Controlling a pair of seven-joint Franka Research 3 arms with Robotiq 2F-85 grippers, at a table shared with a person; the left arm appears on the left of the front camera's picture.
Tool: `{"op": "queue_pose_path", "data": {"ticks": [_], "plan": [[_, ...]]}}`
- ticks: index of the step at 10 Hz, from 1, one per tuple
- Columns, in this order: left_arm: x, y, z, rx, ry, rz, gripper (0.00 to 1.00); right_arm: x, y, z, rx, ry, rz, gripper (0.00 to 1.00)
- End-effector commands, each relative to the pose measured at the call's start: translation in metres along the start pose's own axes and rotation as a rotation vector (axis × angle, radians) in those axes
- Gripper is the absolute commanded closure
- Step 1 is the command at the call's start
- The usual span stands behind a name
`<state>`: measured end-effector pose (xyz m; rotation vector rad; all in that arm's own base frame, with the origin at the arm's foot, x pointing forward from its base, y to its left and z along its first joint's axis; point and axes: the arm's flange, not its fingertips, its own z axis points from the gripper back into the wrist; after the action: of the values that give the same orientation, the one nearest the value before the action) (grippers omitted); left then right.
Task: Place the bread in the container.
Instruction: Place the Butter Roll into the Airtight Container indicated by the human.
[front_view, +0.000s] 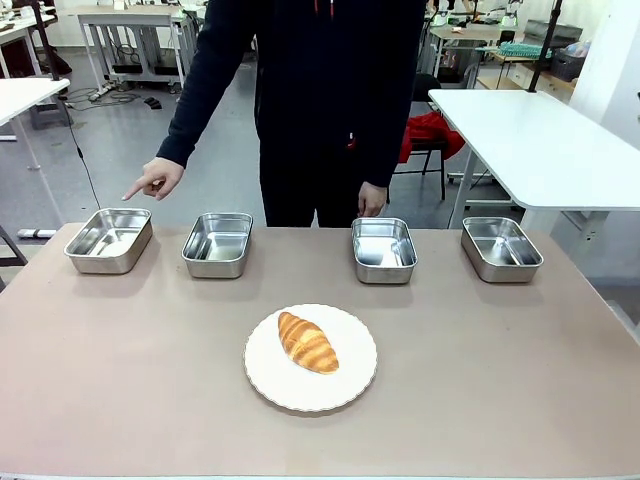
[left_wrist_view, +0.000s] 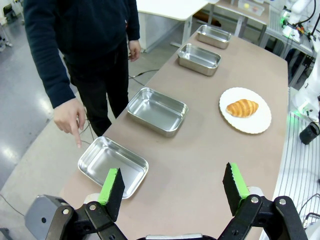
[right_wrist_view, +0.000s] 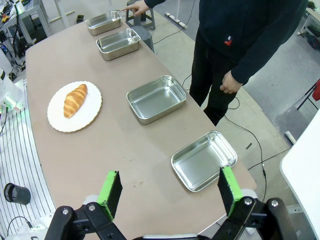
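Note:
The bread (front_view: 308, 342) (left_wrist_view: 242, 107) (right_wrist_view: 75, 100), a golden-brown croissant, lies on a round white plate (front_view: 262, 380) at the table's front middle. Several steel pans stand in a row along the far edge. A person's hand (front_view: 155, 180) (left_wrist_view: 70, 118) points a finger at the leftmost pan, the container (front_view: 108, 240) (left_wrist_view: 112, 165) (right_wrist_view: 103, 22), which holds nothing. In the left wrist view, my left gripper (left_wrist_view: 173, 187) hangs open above the table near that pan. In the right wrist view, my right gripper (right_wrist_view: 169, 192) is open above the table's other end. Neither holds anything.
Three more like pans (front_view: 218, 243) (front_view: 383, 249) (front_view: 501, 247) sit to the right of the container. The person stands at the far side, the other hand (front_view: 372, 200) hanging by the third pan. A white table (front_view: 540, 140) stands behind on the right.

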<state>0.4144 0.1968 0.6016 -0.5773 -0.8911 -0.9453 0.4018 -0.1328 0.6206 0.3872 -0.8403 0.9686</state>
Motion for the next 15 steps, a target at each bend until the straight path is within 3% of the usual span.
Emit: {"op": "queue_pose_path", "data": {"ticks": [1,15], "plan": [[-0.0004,-0.0006,-0.0007,0.002,-0.001,-0.011,0.00,0.0022,0.0008,-0.0001,-0.001,-0.002,0.007,0.00],[-0.0004,-0.0006,-0.0007,0.002,-0.001,-0.011,0.00,0.0022,0.0008,-0.0001,-0.001,-0.002,0.007,0.00]]}}
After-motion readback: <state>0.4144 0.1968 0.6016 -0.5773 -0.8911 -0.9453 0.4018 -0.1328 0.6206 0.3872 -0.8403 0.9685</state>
